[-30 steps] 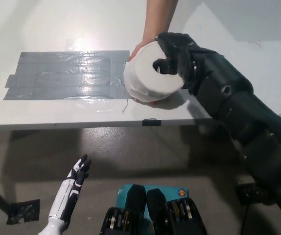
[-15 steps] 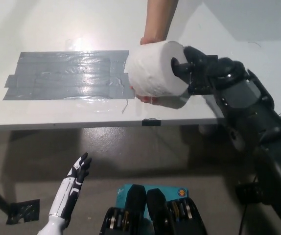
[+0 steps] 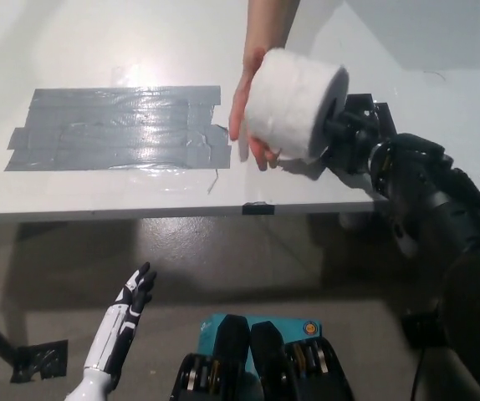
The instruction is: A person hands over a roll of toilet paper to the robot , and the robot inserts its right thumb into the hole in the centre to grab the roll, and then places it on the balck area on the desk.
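A white roll of toilet paper (image 3: 293,102) hangs tilted above the desk's right part, its end hole facing right. My black right hand (image 3: 353,134) has its thumb in that hole and is shut on the roll. A person's hand (image 3: 247,104) reaches in from the top with its fingers spread, just left of and under the roll; I cannot tell if it still touches it. The grey taped area (image 3: 114,125) lies on the white desk (image 3: 73,196) to the roll's left. My white left hand (image 3: 127,322) rests open at the lower left, below the desk edge.
The desk's front edge (image 3: 257,209) runs across the middle of the picture, with grey floor below it. A loose strand lies on the desk near the taped area's right end (image 3: 213,180).
The roll has turned and risen to the right on my right hand. The person's hand has opened and come off the roll's underside. My left hand has not moved.
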### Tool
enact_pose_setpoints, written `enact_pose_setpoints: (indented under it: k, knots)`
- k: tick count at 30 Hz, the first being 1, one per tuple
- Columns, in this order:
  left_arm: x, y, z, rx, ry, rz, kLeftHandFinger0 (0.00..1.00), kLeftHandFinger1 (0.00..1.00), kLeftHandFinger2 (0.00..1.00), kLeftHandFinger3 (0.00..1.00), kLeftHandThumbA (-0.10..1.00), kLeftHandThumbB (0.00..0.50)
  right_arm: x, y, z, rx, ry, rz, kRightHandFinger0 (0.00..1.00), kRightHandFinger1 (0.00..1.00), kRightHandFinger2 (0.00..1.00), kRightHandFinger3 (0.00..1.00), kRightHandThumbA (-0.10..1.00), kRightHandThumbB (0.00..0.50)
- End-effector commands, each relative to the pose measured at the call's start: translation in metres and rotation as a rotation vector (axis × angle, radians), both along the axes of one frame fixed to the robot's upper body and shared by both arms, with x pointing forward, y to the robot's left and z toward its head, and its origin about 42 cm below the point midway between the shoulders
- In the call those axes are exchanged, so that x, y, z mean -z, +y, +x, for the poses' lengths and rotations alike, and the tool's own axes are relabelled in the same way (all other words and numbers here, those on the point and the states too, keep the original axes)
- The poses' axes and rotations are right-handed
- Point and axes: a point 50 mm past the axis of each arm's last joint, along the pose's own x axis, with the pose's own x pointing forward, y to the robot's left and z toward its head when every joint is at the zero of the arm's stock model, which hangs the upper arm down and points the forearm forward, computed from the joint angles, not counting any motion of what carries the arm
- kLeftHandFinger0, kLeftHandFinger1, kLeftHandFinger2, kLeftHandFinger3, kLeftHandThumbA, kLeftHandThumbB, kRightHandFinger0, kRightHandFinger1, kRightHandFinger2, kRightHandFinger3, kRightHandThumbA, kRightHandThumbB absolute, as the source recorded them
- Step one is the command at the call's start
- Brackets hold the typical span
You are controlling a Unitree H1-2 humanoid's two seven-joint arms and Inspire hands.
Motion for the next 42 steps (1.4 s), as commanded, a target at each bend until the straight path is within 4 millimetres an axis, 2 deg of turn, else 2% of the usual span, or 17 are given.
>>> enact_pose_setpoints:
  k: [1, 4, 6, 8, 11, 12, 14, 17, 21, 23, 24, 27, 29, 34, 37, 39, 42]
  knots:
    - [-0.012, 0.001, 0.007, 0.020, -0.061, 0.018, 1.00, 1.00, 1.00, 1.00, 1.00, 0.280, -0.074, -0.011, 0.022, 0.000, -0.116, 0.172, 0.00, 0.23, 0.73, 1.00, -0.10, 0.179]
    - [-0.012, 0.002, 0.006, 0.019, -0.064, 0.021, 1.00, 1.00, 1.00, 1.00, 1.00, 0.278, -0.090, -0.026, 0.026, 0.016, -0.116, 0.170, 0.00, 0.28, 0.81, 1.00, -0.10, 0.176]
    - [-0.012, 0.003, 0.005, 0.016, -0.059, 0.020, 1.00, 1.00, 1.00, 1.00, 1.00, 0.287, -0.099, -0.039, 0.028, -0.002, -0.161, 0.131, 0.00, 0.32, 0.77, 0.93, -0.10, 0.150]
    - [-0.013, 0.003, 0.006, 0.017, -0.059, 0.021, 1.00, 1.00, 1.00, 1.00, 1.00, 0.293, -0.111, -0.054, 0.029, 0.007, -0.161, 0.110, 0.00, 0.40, 0.82, 1.00, -0.10, 0.144]
    - [-0.012, 0.003, 0.007, 0.019, -0.064, 0.023, 1.00, 1.00, 1.00, 1.00, 1.00, 0.279, -0.120, -0.070, 0.030, 0.004, -0.209, 0.018, 0.00, 0.38, 0.78, 1.00, -0.10, 0.132]
    - [-0.012, 0.003, 0.007, 0.017, -0.066, 0.025, 1.00, 1.00, 1.00, 1.00, 1.00, 0.271, -0.122, -0.073, 0.030, 0.008, -0.210, 0.005, 0.00, 0.25, 0.66, 0.99, -0.10, 0.084]
    - [-0.011, 0.004, 0.006, 0.016, -0.067, 0.028, 1.00, 1.00, 1.00, 1.00, 1.00, 0.269, -0.123, -0.084, 0.030, 0.004, -0.212, -0.004, 0.00, 0.34, 0.76, 1.00, -0.10, 0.085]
    - [-0.010, 0.004, 0.006, 0.012, -0.064, 0.035, 1.00, 1.00, 1.00, 1.00, 1.00, 0.268, -0.126, -0.095, 0.029, 0.006, -0.208, -0.035, 0.00, 0.36, 0.77, 1.00, -0.10, 0.078]
    - [-0.009, 0.004, 0.006, 0.011, -0.062, 0.031, 1.00, 1.00, 1.00, 1.00, 1.00, 0.269, -0.133, -0.110, 0.028, 0.044, -0.219, -0.096, 0.00, 0.40, 0.91, 1.00, -0.10, 0.097]
    - [-0.009, 0.004, 0.006, 0.010, -0.062, 0.029, 1.00, 1.00, 1.00, 1.00, 1.00, 0.277, -0.134, -0.114, 0.028, 0.047, -0.217, -0.120, 0.00, 0.39, 0.91, 1.00, -0.10, 0.085]
    - [-0.009, 0.004, 0.006, 0.011, -0.060, 0.027, 1.00, 1.00, 1.00, 1.00, 1.00, 0.279, -0.132, -0.120, 0.027, 0.036, -0.222, -0.146, 0.00, 0.35, 0.83, 1.00, -0.10, 0.075]
    - [-0.009, 0.004, 0.006, 0.012, -0.062, 0.036, 1.00, 1.00, 1.00, 1.00, 1.00, 0.284, -0.129, -0.124, 0.026, 0.029, -0.222, -0.180, 0.00, 0.37, 0.85, 1.00, -0.10, 0.051]
    - [-0.009, 0.004, 0.006, 0.013, -0.061, 0.029, 1.00, 1.00, 1.00, 1.00, 1.00, 0.286, -0.128, -0.127, 0.026, 0.013, -0.253, -0.331, 0.01, 0.49, 1.00, 1.00, -0.10, 0.075]
    - [-0.010, 0.004, 0.007, 0.018, -0.066, 0.030, 1.00, 1.00, 1.00, 1.00, 1.00, 0.285, -0.129, -0.130, 0.025, -0.043, -0.273, -0.543, 0.04, 0.55, 1.00, 1.00, -0.10, 0.080]
    - [-0.010, 0.003, 0.007, 0.013, -0.062, 0.028, 1.00, 1.00, 1.00, 1.00, 1.00, 0.286, -0.138, -0.128, 0.027, -0.080, -0.318, -0.715, 0.15, 0.70, 1.00, 1.00, -0.10, 0.100]
    - [-0.012, 0.004, 0.008, 0.010, -0.066, 0.027, 1.00, 1.00, 1.00, 1.00, 1.00, 0.287, -0.148, -0.125, 0.028, -0.109, -0.355, -0.810, 0.21, 0.70, 1.00, 1.00, -0.10, 0.077]
    - [-0.012, 0.004, 0.008, 0.010, -0.067, 0.026, 1.00, 1.00, 1.00, 1.00, 1.00, 0.288, -0.158, -0.123, 0.030, -0.126, -0.378, -0.959, 0.18, 0.63, 0.98, 1.00, -0.10, 0.132]
